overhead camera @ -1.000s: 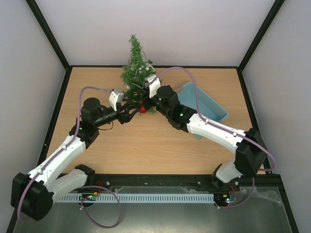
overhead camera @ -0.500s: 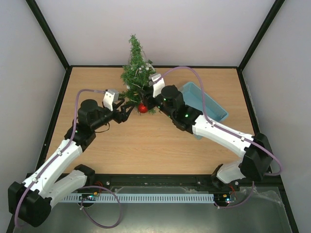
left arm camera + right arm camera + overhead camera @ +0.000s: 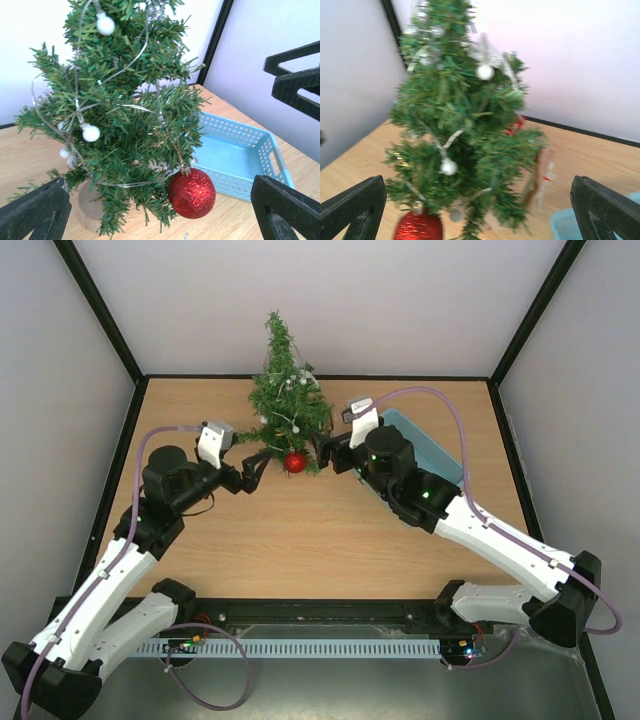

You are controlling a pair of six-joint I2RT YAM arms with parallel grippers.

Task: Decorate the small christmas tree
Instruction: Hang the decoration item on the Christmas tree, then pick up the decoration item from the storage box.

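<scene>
A bench (image 3: 300, 540) is carrying the small christmas tree (image 3: 285, 405) upright at its far middle, beside an empty-looking blue basket (image 3: 430, 450). The left end effector (image 3: 252, 469) and right end effector (image 3: 327, 454) are hovering released either side. White balls (image 3: 91, 133) and a red bauble (image 3: 294, 462) are hanging on the tree, so little seems left

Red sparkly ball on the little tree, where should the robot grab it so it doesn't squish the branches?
Pinch the red glittery ball across its round middle, coming in low from the arms' side of the table. It hangs below the lowest branches of the small green Christmas tree, so its sides and bottom are bare, while its top sits under needles.
</scene>
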